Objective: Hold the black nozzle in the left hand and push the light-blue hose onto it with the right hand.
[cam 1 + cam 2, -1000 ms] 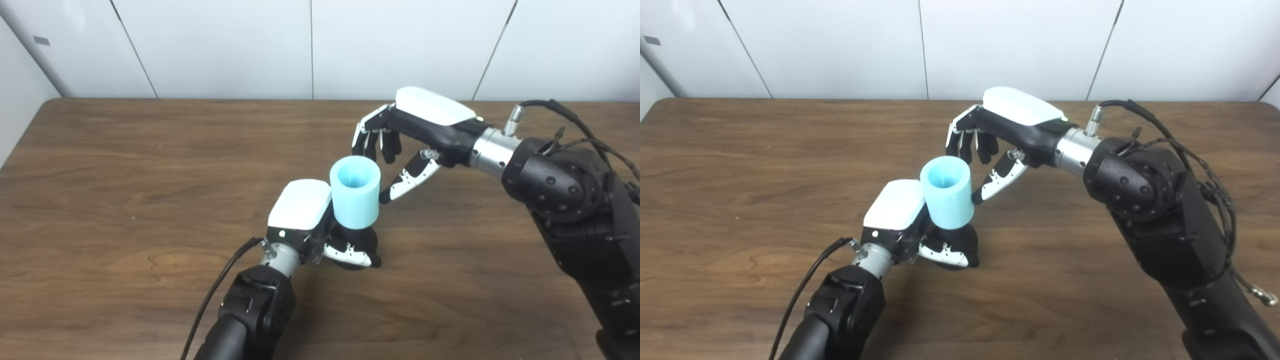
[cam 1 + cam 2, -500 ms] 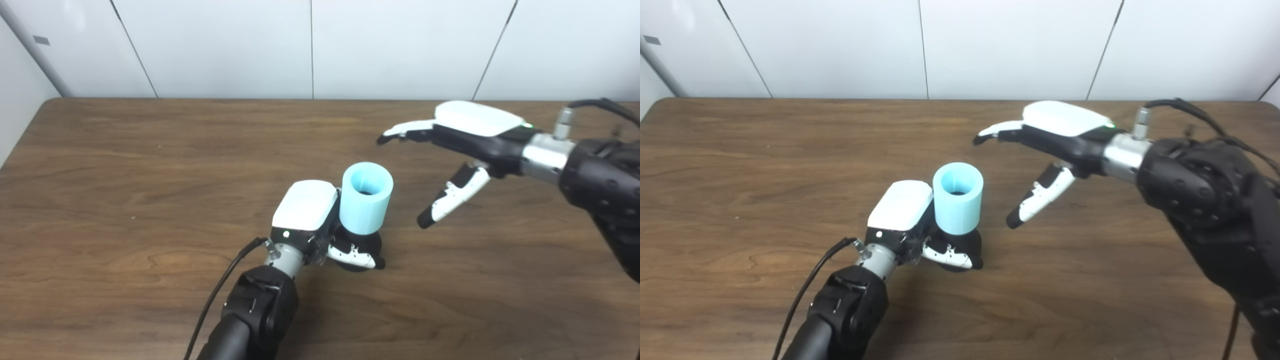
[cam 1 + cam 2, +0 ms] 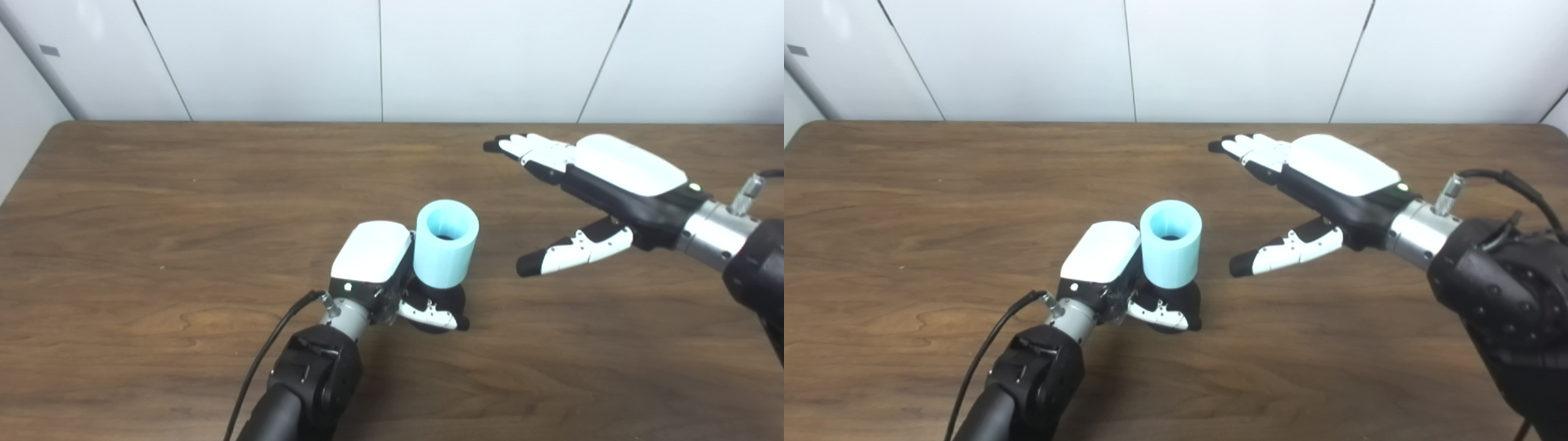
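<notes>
The left hand (image 3: 392,278) is clamped on the black nozzle (image 3: 444,303), the hose (image 3: 446,243) seated upright on it. The right hand (image 3: 603,184), spread and empty, hovers well to the hose's right. Best to keep the nozzle gripped steadily.

There is one light-blue hose (image 3: 446,245) and one black nozzle (image 3: 442,301) under it. There are two robot hands: one left hand (image 3: 383,269) and one right hand (image 3: 603,184). There is one brown table (image 3: 153,202).
</notes>
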